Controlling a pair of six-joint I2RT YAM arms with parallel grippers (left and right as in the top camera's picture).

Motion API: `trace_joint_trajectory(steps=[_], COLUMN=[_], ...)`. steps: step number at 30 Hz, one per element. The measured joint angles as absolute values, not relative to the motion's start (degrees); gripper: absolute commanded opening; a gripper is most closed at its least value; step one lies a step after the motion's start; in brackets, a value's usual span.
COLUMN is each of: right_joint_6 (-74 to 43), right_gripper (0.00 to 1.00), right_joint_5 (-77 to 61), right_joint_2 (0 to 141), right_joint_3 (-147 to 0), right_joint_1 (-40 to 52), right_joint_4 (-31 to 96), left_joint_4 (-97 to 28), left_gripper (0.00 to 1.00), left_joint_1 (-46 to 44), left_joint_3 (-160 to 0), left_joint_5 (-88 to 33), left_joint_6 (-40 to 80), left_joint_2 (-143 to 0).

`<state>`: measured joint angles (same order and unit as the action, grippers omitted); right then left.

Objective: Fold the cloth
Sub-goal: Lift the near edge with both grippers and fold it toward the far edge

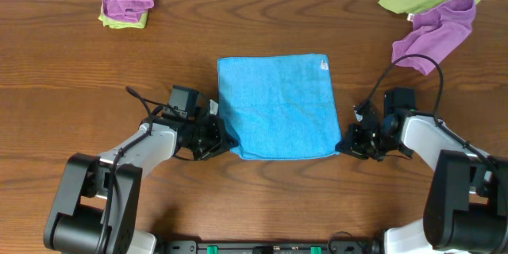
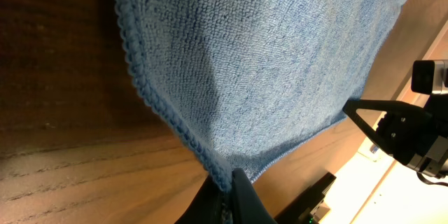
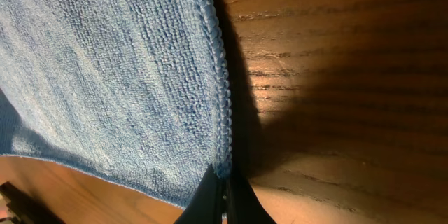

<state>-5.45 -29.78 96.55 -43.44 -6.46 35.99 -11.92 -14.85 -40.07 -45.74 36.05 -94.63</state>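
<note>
Now the left gripper (image 1: 229, 144) and right gripper (image 1: 342, 144) clamp near corners of the cloth (image 1: 278, 107); folding probably needs an even lift next

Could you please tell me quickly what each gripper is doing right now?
Left gripper: closed, pinching one near corner of the cloth.
Right gripper: closed, pinching the cloth's other near corner.
</note>
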Motion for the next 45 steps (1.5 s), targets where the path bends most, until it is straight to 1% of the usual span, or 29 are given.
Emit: trace_joint_trajectory(steps=[6, 9, 15, 22, 30, 37, 41, 45], right_joint_6=[-6.0, -6.4, -6.6, -6.8, -9.1, -12.5, -14.5, -16.1], right_gripper=[0.02, 0.02, 0.02, 0.02, 0.02, 0.02, 0.02, 0.02], right_joint_5=[-31.3, -30.9, -30.3, -30.0, -28.5, -27.2, -27.1, -27.2], right_joint_2=[96.9, 97.1, 97.1, 97.1, 97.0, 97.0, 97.0, 97.5], right_joint_3=[-43.5, -44.8, -52.2, -57.6, -59.7, -60.0, -60.1, -60.9], right_joint_1=[-6.4, -6.4, -6.4, -5.0, -1.2, -0.9, -0.9, -0.2], right_joint_4=[36.4, 39.5, 43.6, 43.7, 37.3, 31.1, 27.9, 25.4], left_joint_4=[-10.2, -9.1, -8.6, -8.1, -6.3, -2.0, -1.0, -0.6], left_gripper=[0.06, 0.06, 0.06, 0.06, 0.06, 0.06, 0.06, 0.06], left_joint_1=[-14.9, -14.8, -14.1, -13.8, -13.7, -13.4, -11.3, -9.3], left_joint_3=[-40.1, -40.1, -43.4, -48.5, -50.2, -50.6, -51.2, -54.7], left_joint_5=[-45.7, -45.7, -45.3, -41.6, -35.8, -32.0, -31.1, -31.6], left_joint_6=[36.1, 36.2, 35.2, 33.4, 32.7, 32.4, 32.3, 32.1], left_joint_2=[-94.6, -94.6, -94.8, -94.8, -94.8, -94.8, -95.2, -98.7])
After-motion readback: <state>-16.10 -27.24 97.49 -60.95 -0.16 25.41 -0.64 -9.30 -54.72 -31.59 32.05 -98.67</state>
